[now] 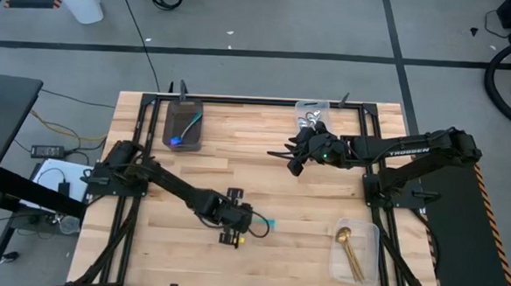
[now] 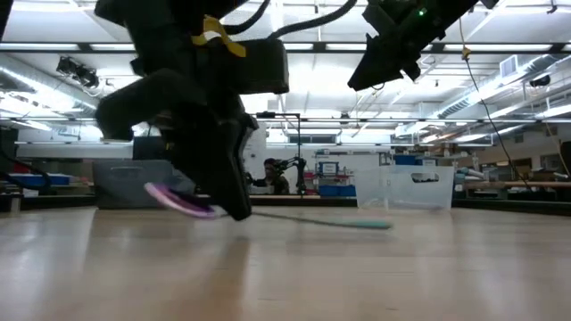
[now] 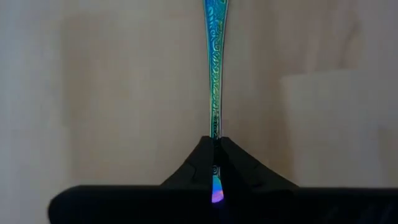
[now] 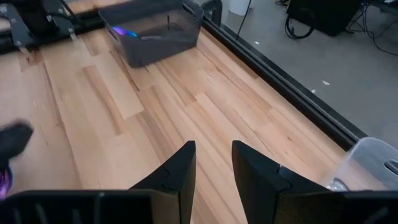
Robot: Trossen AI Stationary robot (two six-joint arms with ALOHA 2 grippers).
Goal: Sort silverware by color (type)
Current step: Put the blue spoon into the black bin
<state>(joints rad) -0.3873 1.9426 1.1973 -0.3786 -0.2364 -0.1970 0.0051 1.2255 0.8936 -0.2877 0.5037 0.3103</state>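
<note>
Left end effector (image 1: pixel 250 221) is down near the front centre of the tabletop (image 1: pixel 262 183), fingers (image 3: pixel 202 163) clamped on a teal-handled spoon (image 3: pixel 214 68); purple bowl (image 2: pixel 178 200) sticks out on one side of the grip, handle runs out level on the other, spoon sits just above the wood or on it, can't tell which; right end effector (image 1: pixel 291 162) hovers high over the far right area, fingers (image 4: pixel 180 171) apart, nothing between them; dark tray (image 1: pixel 184 124) at far left holds another teal-handled spoon (image 1: pixel 186 131); clear bin (image 1: pixel 310 113) at far right holds silver-bowled spoons (image 1: pixel 307 119); near-right clear bin (image 1: pixel 356 251) holds gold spoons (image 1: pixel 349 249).
</note>
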